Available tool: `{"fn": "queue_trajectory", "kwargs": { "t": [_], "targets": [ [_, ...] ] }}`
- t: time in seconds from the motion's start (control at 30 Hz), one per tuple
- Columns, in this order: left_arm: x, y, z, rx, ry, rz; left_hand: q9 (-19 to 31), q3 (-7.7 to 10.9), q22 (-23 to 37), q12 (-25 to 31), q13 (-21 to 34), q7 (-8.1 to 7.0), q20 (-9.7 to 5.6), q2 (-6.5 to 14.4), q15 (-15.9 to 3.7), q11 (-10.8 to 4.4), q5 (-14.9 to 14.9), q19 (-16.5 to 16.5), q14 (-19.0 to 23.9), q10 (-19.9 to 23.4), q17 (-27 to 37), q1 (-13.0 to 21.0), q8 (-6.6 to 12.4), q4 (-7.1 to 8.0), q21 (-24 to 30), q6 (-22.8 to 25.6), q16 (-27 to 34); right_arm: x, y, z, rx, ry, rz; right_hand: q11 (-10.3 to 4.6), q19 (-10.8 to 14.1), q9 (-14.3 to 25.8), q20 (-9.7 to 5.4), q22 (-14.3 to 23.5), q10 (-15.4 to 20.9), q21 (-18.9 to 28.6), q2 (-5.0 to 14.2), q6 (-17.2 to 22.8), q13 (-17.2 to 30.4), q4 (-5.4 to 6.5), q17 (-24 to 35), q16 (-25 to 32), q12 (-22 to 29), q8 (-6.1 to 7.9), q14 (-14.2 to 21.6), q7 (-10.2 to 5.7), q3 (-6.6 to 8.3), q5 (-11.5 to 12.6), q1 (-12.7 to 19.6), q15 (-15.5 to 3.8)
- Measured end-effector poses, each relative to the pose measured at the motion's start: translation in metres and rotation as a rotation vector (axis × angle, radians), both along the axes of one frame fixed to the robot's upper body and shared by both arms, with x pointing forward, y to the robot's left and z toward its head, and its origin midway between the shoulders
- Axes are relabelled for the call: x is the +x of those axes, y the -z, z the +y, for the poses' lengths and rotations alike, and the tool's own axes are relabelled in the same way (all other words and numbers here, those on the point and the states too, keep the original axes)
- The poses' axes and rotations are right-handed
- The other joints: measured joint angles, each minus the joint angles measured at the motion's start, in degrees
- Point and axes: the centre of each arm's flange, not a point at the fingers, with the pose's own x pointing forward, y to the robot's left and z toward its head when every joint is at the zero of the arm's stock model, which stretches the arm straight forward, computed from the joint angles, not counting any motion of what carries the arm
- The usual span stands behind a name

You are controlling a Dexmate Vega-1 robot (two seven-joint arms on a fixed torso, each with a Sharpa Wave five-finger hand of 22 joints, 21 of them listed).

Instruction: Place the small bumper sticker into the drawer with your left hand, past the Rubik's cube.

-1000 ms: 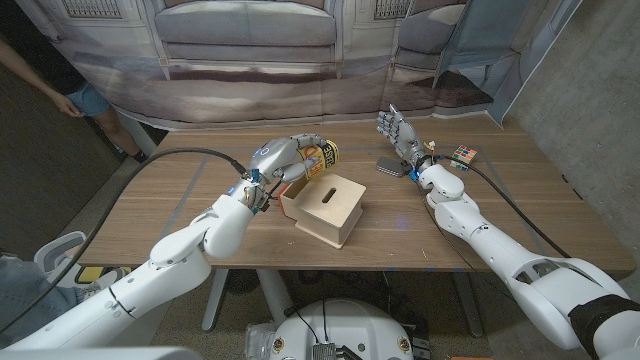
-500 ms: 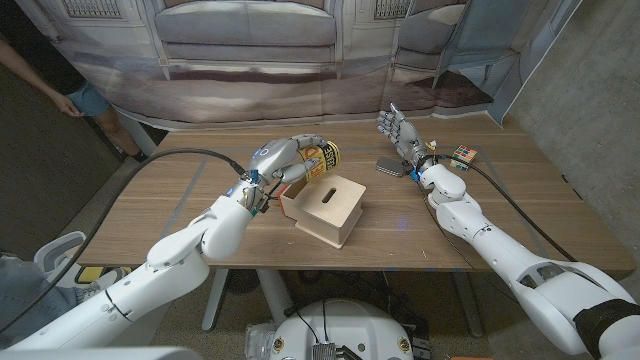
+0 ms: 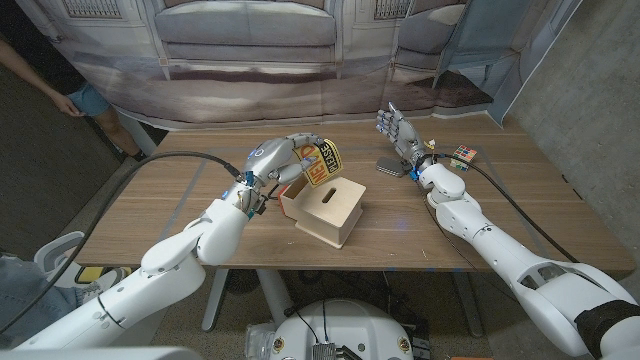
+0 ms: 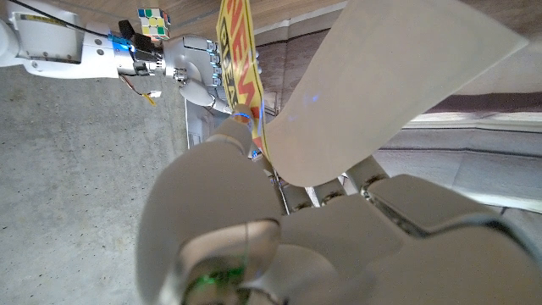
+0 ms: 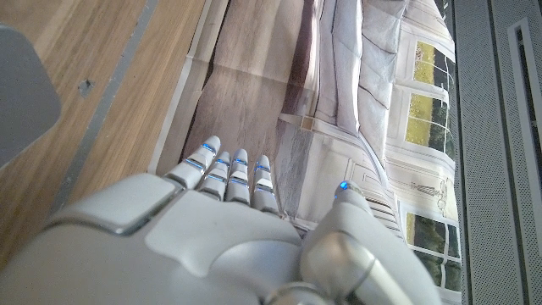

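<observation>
Above the wooden box near the middle of the tabletop, the left robot hand is pinching the sticker between its fingers; the sticker, yellow with red lettering, is standing tilted in the air over the box's far edge, just behind the slot in the box's top; in the left wrist view the sticker is showing its lettered face at a slant and its broad pale back, gripped between the thumb and fingers. Over on the right side, the right robot hand is standing upright with its fingers spread and holding nothing; a dark flat pad is lying just beside it on the tabletop; the cube is sitting a little further right, close to the right wrist. At the far left edge, a person's hand is hanging behind the tabletop.
</observation>
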Motion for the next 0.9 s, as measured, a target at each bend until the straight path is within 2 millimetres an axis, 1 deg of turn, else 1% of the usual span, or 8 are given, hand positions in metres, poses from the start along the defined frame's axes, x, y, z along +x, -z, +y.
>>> {"fn": "queue_trajectory", "kwargs": {
  "t": [0.07,0.33,0.4,0.53,0.6,0.73,0.8,0.9],
  "targets": [
    [-0.0013,0.0006,0.0013,-0.004,-0.002,-0.001,0.0,-0.24,0.0,0.0,0.0,0.0,0.0,0.0,-0.16,0.31,0.0,0.0,-0.2,-0.3,0.0,0.0,0.0,-0.24,0.0,0.0,0.0,-0.0001,-0.0002,0.0005,-0.002,0.0,0.0,0.0,0.0,0.0,0.0,0.0,0.0,0.0,0.0,0.0,0.0,0.0,0.0,0.0,0.0,0.0,0.0,0.0,0.0,0.0,0.0,0.0],
    [-0.0025,0.0014,0.0033,-0.008,-0.006,0.0,0.0,-0.35,0.0,0.0,0.0,-0.14,0.0,0.0,-0.12,0.3,0.0,0.0,-0.4,-0.3,0.0,0.0,0.0,-0.12,0.0,-0.1,0.0,-0.0002,0.0,0.0019,-0.006,-0.001,0.002,0.0,0.0,0.0,0.0,0.0,0.0,0.0,0.0,0.0,0.0,0.0,0.0,0.0,0.0,0.0,0.0,0.0,0.0,0.0,0.0,0.0],
    [-0.0026,0.0015,0.0034,-0.009,-0.006,0.001,0.0,-0.47,0.0,0.0,0.0,-0.22,0.21,-0.2,0.04,0.61,0.0,-0.2,-0.5,-0.6,0.0,-0.2,0.0,0.0,0.0,-0.2,0.0,-0.0002,0.0001,0.0021,-0.007,-0.001,0.002,0.0,0.0,0.0,0.0,0.0,0.0,0.0,0.0,0.0,0.0,0.0,0.0,0.0,0.0,0.0,0.0,0.0,0.0,0.0,0.0,0.0],
    [-0.0026,0.002,0.0037,-0.009,-0.006,0.004,0.0,-0.47,0.0,0.0,0.0,-0.19,0.43,-0.4,-0.25,0.3,0.0,-0.4,-0.8,-0.9,-0.1,-0.4,0.0,0.0,-0.4,-0.2,0.0,-0.0002,0.0,0.0025,-0.007,-0.001,0.002,0.0,0.0,0.0,0.0,0.0,0.0,0.0,0.0,0.0,0.0,0.0,0.0,0.0,0.0,0.0,0.0,0.0,0.0,0.0,0.0,0.0],
    [-0.0022,0.0024,0.0035,-0.008,-0.006,0.009,0.0,-0.47,0.0,0.0,0.0,0.1,0.6,-0.5,-0.1,0.31,0.0,-0.6,-1.0,-0.9,-0.1,-0.4,0.0,0.0,-0.5,-0.5,0.0,-0.0006,-0.0008,0.0028,-0.007,-0.001,0.001,0.0,0.0,0.0,0.0,0.0,0.0,0.0,0.0,0.0,0.0,0.0,0.0,0.0,0.0,0.0,0.0,0.0,0.0,0.0,0.0,0.0],
    [-0.0015,0.003,0.0033,-0.005,-0.006,0.017,0.0,-0.83,0.0,0.0,0.0,-0.21,0.8,-0.7,-0.09,0.62,0.0,-1.4,-1.9,-1.2,-0.1,-0.7,-0.41,0.15,-0.9,-0.8,-0.4,-0.0007,0.0,0.0025,-0.007,0.0,0.003,0.0,0.0,0.0,0.0,0.0,0.0,0.0,0.0,0.0,0.0,0.0,0.0,0.0,0.0,0.0,0.0,0.0,0.0,0.0,0.0,0.0],
    [-0.0013,0.0032,0.0031,-0.005,-0.006,0.019,0.0,-0.96,0.0,0.0,0.0,-0.21,1.1,-0.5,-0.15,0.4,0.0,-1.7,-2.2,-1.4,-0.1,-0.9,-0.41,0.02,-1.0,-0.8,-0.4,-0.0009,0.0001,0.0025,-0.007,0.0,0.003,0.0,0.0,0.0,0.0,0.0,0.0,0.0,0.0,0.0,0.0,0.0,0.0,0.0,0.0,0.0,0.0,0.0,0.0,0.0,0.0,0.0],
    [-0.001,0.0033,0.0022,-0.004,-0.004,0.021,0.0,-1.19,0.0,0.0,0.0,0.1,1.1,-0.8,0.04,0.32,0.0,-1.7,-2.4,-1.5,-0.1,-1.2,-0.41,0.24,-1.0,-1.1,-0.4,-0.0009,0.0006,0.0024,-0.007,0.001,0.005,0.0,0.0,0.0,0.0,0.0,0.0,0.0,0.0,0.0,0.0,0.0,0.0,0.0,0.0,0.0,0.0,0.0,0.0,0.0,0.0,0.0]
  ]
}}
